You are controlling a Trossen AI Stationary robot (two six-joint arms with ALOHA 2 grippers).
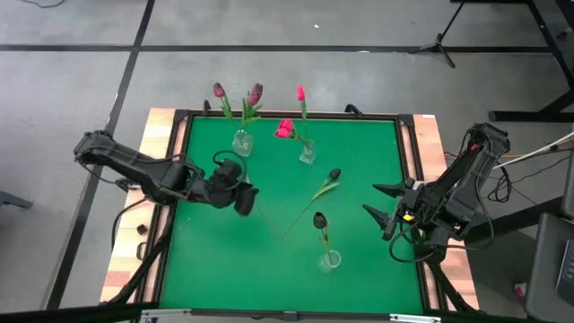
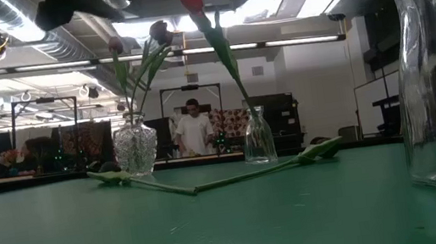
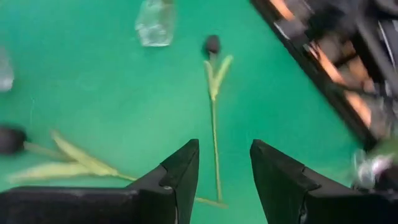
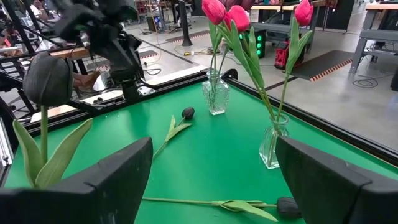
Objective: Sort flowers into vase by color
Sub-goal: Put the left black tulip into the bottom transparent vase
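Two loose dark-headed flowers lie flat on the green table, their stems meeting in a V (image 2: 195, 191); one head (image 1: 334, 174) is mid-table and the other (image 3: 9, 140) is near my left gripper. A far-left glass vase (image 1: 240, 144) holds two purple flowers, a far-middle vase (image 1: 308, 152) holds pink ones, and a near vase (image 1: 330, 260) holds one dark flower (image 1: 319, 220). My left gripper (image 3: 224, 168) hangs open above the loose stems, touching nothing. My right gripper (image 1: 381, 202) waits wide open at the right.
A raised black frame (image 1: 408, 152) with wooden borders runs round the table. Bare green mat (image 1: 215, 260) lies at the near left. Beyond the table a person (image 2: 195, 129) stands far off in the room.
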